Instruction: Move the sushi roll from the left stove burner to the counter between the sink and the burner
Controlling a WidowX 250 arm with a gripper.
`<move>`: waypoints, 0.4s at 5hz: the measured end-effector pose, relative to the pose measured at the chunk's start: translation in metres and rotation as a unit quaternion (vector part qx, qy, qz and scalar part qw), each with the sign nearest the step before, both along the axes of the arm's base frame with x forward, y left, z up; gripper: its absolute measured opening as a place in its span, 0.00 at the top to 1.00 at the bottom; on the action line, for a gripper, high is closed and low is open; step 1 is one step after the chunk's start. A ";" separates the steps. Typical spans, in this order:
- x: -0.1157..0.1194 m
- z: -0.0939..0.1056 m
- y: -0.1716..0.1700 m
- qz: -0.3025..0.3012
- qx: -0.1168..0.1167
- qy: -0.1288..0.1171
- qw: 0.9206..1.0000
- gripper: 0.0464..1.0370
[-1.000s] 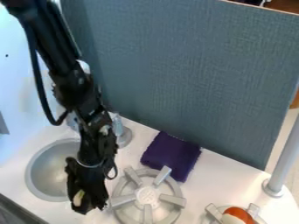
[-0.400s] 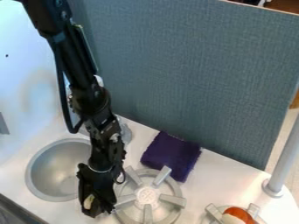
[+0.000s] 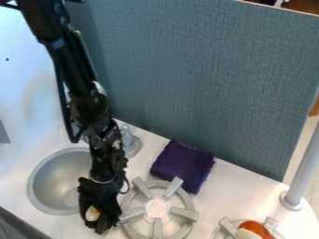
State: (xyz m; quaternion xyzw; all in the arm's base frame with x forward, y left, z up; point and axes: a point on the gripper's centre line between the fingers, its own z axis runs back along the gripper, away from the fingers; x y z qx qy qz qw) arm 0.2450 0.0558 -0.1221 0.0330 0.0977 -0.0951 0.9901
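Gripper (image 3: 104, 227): low over the counter (image 3: 240, 189), between the sink and the near burner, pointing down. Whether apart, together or clamped on something: cannot tell, dark parts overlap.
Pale thing (image 3: 93, 214): small, whitish with a yellow-orange patch, seen within the gripper's dark outline; looks carried, grip itself not confirmed.
Step in hand: my read, positioning the pale thing low, by the sink's edge; no sign of it set down.
Next move calls for: settling on a spot first, then a steady descent and a check of contact before any release. Near burner's prongs are close, so a sideways drift could knock them.
Sink (image 3: 32, 186): round metal bowl beside the gripper, partly behind it.
Near burner (image 3: 157, 208): grey, pronged, just beside the gripper on the other side.
Faucet (image 3: 129, 142): upright behind the sink, next to the arm.
Purple cloth (image 3: 183, 166): flat on the counter, behind the near burner.
Far burner (image 3: 226, 226): at the view's lower edge, orange-and-white thing (image 3: 253, 228) on it.
Change, gripper: went toward the near burner between the first two frames, then back slightly toward the sink. Pale thing shifted along with it, its orange tint plainer now; more of faucet uncovered than a moment ago.
Change, surroundings: cloth, burners, orange-and-white thing unmoved.
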 end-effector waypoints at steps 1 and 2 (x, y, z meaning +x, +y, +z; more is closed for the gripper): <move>0.001 0.023 -0.003 0.003 -0.015 -0.028 0.999 0.02; 0.002 0.041 -0.007 0.001 -0.025 -0.052 0.998 0.03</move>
